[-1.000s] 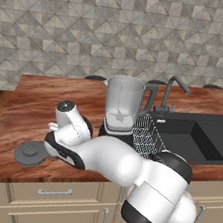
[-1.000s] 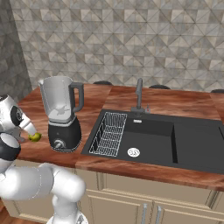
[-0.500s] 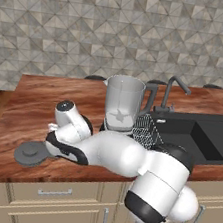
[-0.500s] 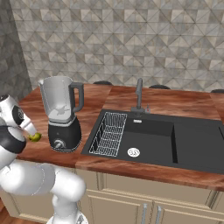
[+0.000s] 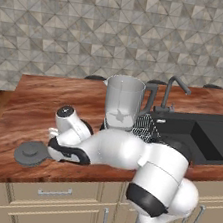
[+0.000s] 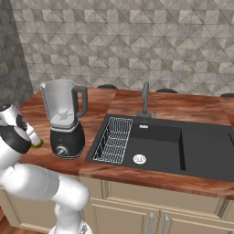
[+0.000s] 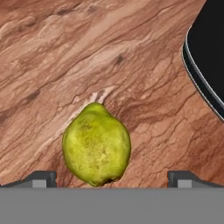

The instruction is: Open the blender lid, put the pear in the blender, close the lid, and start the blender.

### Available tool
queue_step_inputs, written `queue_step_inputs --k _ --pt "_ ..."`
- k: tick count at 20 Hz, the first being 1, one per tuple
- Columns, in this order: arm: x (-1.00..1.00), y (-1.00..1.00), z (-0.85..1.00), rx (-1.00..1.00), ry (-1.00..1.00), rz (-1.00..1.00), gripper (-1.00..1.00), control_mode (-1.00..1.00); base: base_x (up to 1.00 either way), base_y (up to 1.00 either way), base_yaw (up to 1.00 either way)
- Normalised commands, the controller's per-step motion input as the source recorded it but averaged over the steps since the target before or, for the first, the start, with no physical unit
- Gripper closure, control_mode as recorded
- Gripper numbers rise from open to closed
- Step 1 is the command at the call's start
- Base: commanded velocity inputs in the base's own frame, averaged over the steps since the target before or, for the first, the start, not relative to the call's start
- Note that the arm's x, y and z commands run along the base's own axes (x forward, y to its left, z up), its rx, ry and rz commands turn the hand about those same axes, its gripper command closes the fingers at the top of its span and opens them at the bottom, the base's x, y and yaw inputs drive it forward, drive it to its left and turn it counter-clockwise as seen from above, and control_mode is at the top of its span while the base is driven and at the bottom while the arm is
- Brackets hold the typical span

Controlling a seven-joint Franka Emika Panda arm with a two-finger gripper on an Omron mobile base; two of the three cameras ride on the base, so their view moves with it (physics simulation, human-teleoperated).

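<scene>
Yellow-green pear [image 7: 96, 145] on table [image 7: 87, 57], off-centre between wide-open, empty pincer [image 7: 111, 178] tips; probably shift sideways, lower, then close.

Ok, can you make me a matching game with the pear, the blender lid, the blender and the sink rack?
Things:
1. pear
2. blender lid
3. blender
4. dish rack

Places or states:
A. inside the black sink
B. lying flat on the wooden counter, off the jar
C. between the open gripper fingertips
D. standing upright with its top open

Pairs: 1-C, 2-B, 3-D, 4-A
</scene>
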Motion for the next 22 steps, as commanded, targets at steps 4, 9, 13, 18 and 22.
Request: queue_step_inputs --k 4,9,13,18,22 --pt "0.15 0.00 -0.08 0.00 0.00 0.00 -1.00 -1.00 0.00 0.00 0.00" --pt "0.14 0.00 -0.10 0.00 0.00 0.00 -1.00 -1.00 0.00 0.00 0.00" --pt "0.02 0.00 -0.12 0.00 0.00 0.00 -1.00 -1.00 0.00 0.00 0.00" --pt "0.00 0.00 -0.17 0.00 0.00 0.00 -1.00 -1.00 0.00 0.00 0.00" --pt "0.02 0.00 -0.12 0.00 0.00 0.00 -1.00 -1.00 0.00 0.00 0.00"
